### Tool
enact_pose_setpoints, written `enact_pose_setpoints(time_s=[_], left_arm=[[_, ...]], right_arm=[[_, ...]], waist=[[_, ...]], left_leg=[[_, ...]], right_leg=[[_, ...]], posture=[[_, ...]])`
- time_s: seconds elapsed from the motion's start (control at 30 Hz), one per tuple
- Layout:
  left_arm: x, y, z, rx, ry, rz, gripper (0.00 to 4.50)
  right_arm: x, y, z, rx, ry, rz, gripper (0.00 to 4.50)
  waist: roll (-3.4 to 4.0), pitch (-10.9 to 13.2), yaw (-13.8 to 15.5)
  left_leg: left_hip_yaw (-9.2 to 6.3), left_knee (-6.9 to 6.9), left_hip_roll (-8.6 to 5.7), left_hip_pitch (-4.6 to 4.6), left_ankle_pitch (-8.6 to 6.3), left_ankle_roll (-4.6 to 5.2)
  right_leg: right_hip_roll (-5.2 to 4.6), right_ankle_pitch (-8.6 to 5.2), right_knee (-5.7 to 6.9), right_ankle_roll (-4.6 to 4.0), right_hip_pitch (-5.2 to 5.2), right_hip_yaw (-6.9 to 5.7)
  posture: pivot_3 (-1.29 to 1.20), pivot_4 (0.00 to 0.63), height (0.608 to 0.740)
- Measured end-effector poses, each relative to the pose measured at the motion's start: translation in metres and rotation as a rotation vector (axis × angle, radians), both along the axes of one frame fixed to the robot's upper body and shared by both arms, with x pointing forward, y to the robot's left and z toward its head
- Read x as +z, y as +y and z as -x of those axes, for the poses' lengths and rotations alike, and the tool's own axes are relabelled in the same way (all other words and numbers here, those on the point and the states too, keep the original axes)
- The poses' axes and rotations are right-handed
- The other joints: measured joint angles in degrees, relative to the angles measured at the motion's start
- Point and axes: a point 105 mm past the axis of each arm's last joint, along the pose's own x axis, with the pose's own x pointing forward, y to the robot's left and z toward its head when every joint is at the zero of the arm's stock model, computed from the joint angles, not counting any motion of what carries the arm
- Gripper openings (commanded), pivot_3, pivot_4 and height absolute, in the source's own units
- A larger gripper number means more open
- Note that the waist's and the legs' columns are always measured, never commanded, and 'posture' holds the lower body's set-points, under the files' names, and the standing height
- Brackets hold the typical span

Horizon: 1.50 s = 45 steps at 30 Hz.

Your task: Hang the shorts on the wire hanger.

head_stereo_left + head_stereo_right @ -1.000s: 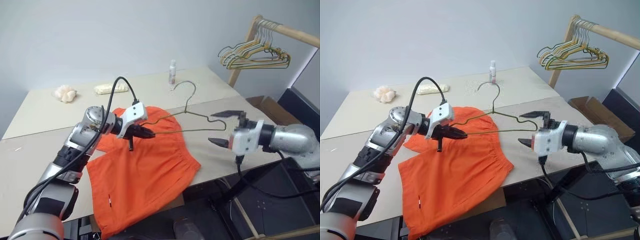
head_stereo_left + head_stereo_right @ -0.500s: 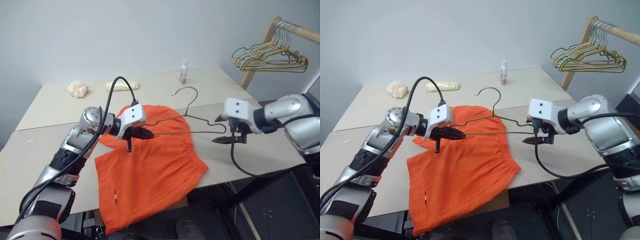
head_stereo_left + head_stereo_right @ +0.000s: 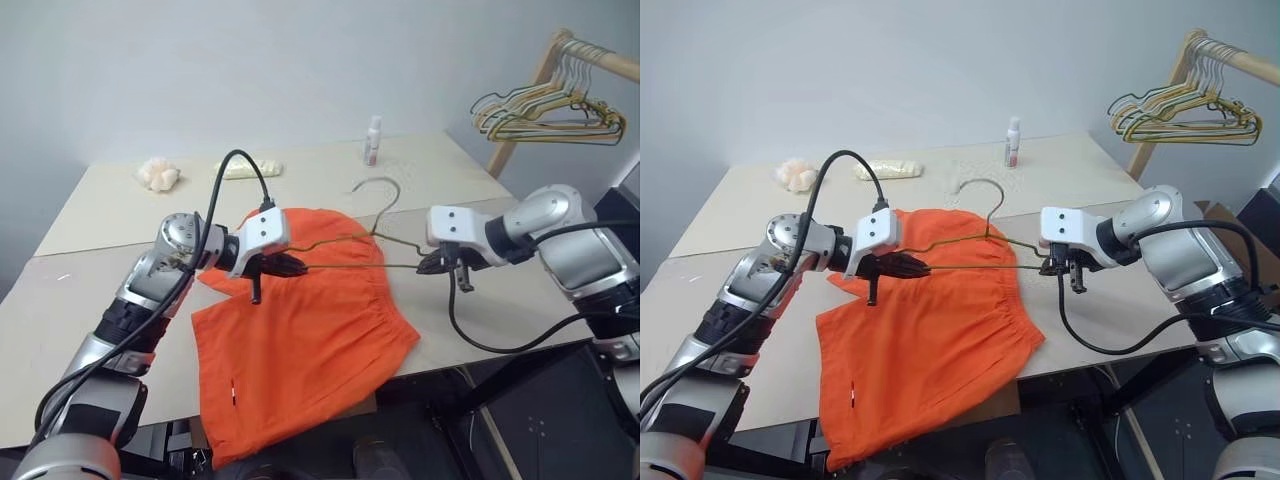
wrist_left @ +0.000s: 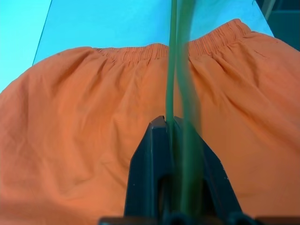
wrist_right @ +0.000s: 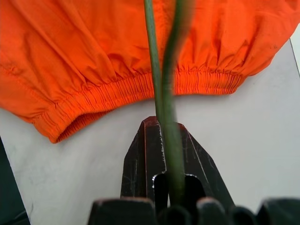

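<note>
Orange fabric, the shorts [image 3: 300, 345], lies spread flat on the table [image 3: 90, 290] beneath the left gripper, its gathered waistband on the side toward the right gripper [image 3: 436, 264] and one leg draping over the table's near edge. Held above it is the wire hanger [image 3: 345, 262], a thin olive-yellow triangle, level and clear of the cloth, with its hook [image 3: 378, 190] rising on the far side, away from the robot.

Clamped on the hanger's one corner is the left gripper [image 3: 292, 266]: its black fingers [image 4: 152, 154] are pressed together with the wire running out between them, and the shorts fill the space just below and ahead of them. The right gripper is pinched shut on the opposite corner; its fingers [image 5: 152, 154] close around the wire above bare table, with the waistband just ahead of the fingertips.

Well behind the right gripper, a bunch of hangers [image 3: 545, 112] hangs on a wooden rack [image 3: 520, 120]. Beyond the hook, a small bottle [image 3: 374, 141] stands on the table.
</note>
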Motion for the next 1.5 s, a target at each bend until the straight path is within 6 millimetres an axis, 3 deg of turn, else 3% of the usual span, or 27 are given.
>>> enact_pose_setpoints(time_s=[0.03, 0.27, 0.4, 0.5, 0.67, 0.83, 1.1, 1.5], left_arm=[[0.000, 0.000, 0.001, -0.011, -0.009, 0.004, 0.00], [0.007, 0.005, 0.012, -0.172, -0.032, 0.091, 2.07], [0.030, 0.021, -0.004, -0.071, -0.072, 0.194, 3.36], [0.043, 0.038, -0.013, 0.022, -0.121, 0.224, 4.37], [0.035, 0.050, 0.000, 0.070, -0.098, 0.282, 4.45], [0.027, 0.034, 0.036, -0.011, -0.039, 0.335, 4.45], [0.026, 0.028, 0.055, -0.050, -0.025, 0.330, 4.45], [0.024, 0.030, 0.066, -0.033, -0.012, 0.324, 4.45]], right_arm=[[0.000, 0.000, 0.001, 0.004, 0.001, -0.001, 0.01], [-0.007, -0.005, 0.019, 0.027, 0.043, -0.043, 0.00], [-0.014, -0.029, 0.044, -0.094, 0.129, -0.117, 0.00], [-0.030, -0.047, 0.069, -0.268, 0.253, -0.208, 0.00], [-0.053, -0.069, 0.102, -0.596, 0.435, -0.343, 0.00], [-0.070, -0.079, 0.125, -0.883, 0.656, -0.475, 0.00], [-0.094, -0.086, 0.131, -1.042, 0.893, -0.510, 0.00], [-0.097, -0.086, 0.133, -1.062, 0.984, -0.575, 0.00]], waist=[[0.00, 0.0, 0.0], [0.00, 0.0, 0.1], [0.00, 0.0, 0.4], [0.00, 0.0, 0.4], [0.05, -0.1, 0.2], [0.07, -0.2, 0.9], [0.12, -0.2, 2.9], [0.14, -0.2, 5.5]], left_leg=[[0.00, 0.00, 0.00, 0.01, 0.00, 0.00], [-0.02, 0.02, 0.01, -0.03, 0.00, 0.00], [-0.09, 0.06, -0.01, -0.08, -0.01, 0.02], [-0.08, 0.05, 0.00, -0.05, -0.02, 0.03], [-0.05, 0.02, 0.06, 0.07, -0.02, 0.03], [-0.05, 0.02, 0.07, 0.12, -0.04, 0.04], [-0.01, 0.01, 0.04, 0.26, -0.06, 0.07], [0.00, 0.01, 0.03, 0.24, -0.07, 0.08]], right_leg=[[0.00, 0.00, 0.01, 0.00, 0.00, 0.00], [-0.03, 0.00, -0.02, 0.00, 0.00, -0.06], [-0.05, 0.00, -0.03, 0.00, 0.01, -0.13], [-0.04, 0.00, -0.01, 0.00, 0.05, -0.10], [-0.02, 0.00, 0.01, 0.00, 0.15, -0.03], [-0.02, 0.00, -0.05, 0.00, 0.25, -0.02], [-0.01, 0.00, -0.18, 0.00, 0.44, -0.04], [-0.01, 0.00, -0.21, 0.00, 0.44, -0.07]], posture=[[-0.25, 0.000, 0.740], [-0.25, 0.000, 0.740], [-0.25, 0.000, 0.740], [-0.25, 0.000, 0.740], [-0.24, 0.000, 0.740], [-0.24, 0.006, 0.740], [-0.20, 0.000, 0.740], [-0.18, 0.000, 0.740]])
